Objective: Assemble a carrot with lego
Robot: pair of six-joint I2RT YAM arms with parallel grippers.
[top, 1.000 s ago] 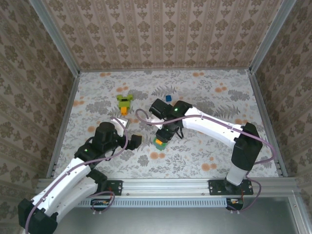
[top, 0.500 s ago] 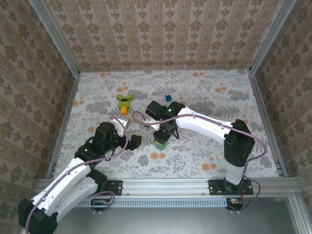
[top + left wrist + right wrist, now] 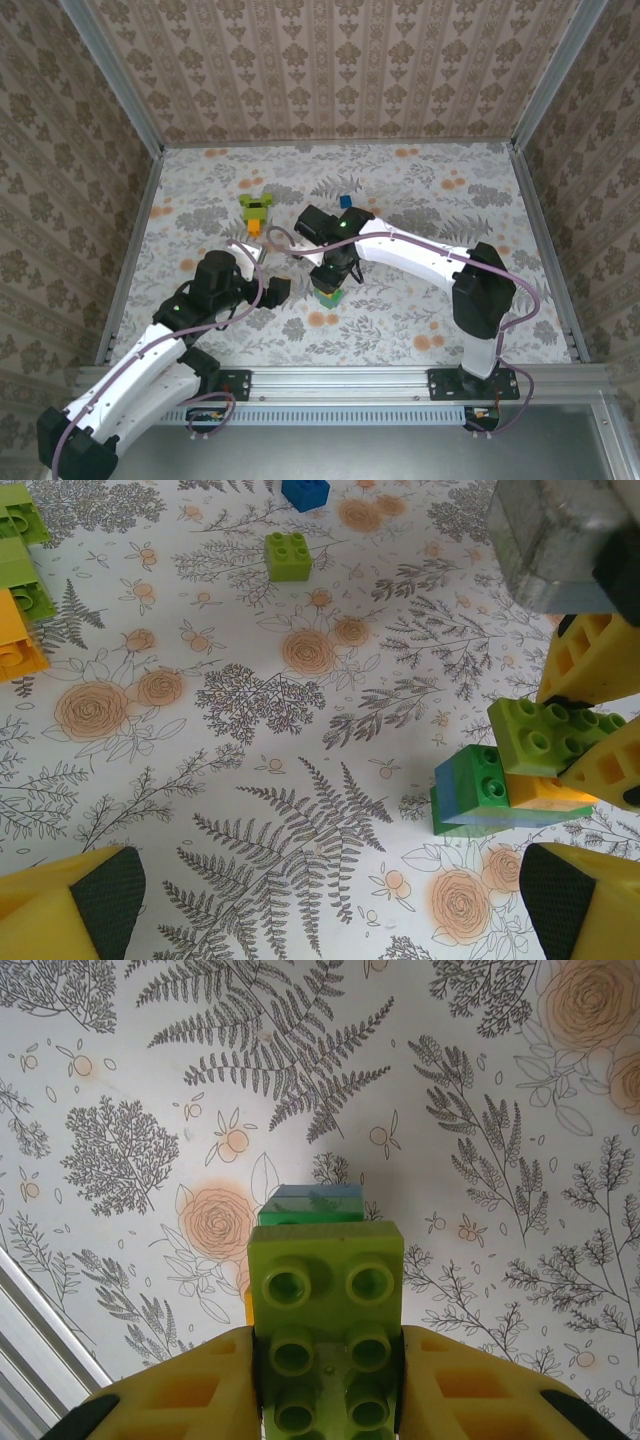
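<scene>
The carrot (image 3: 256, 212) lies toward the far-left part of the table (image 3: 420, 190), lime-green leaves on an orange tip; the right gripper (image 3: 333, 272) clamps a lime-green brick (image 3: 326, 1310) over a green, blue and orange stack (image 3: 480, 795) near the table's middle, seated or not I cannot tell; the left gripper (image 3: 272, 290) hangs wide open and empty beside it; a loose lime brick (image 3: 288, 556) lies unused, so I judge the build roughly half done.

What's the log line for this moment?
left gripper: open, empty | right gripper: shut on lime brick | lime brick: at top of blue-green-orange stack, seating unclear | carrot: on table, untouched
</scene>
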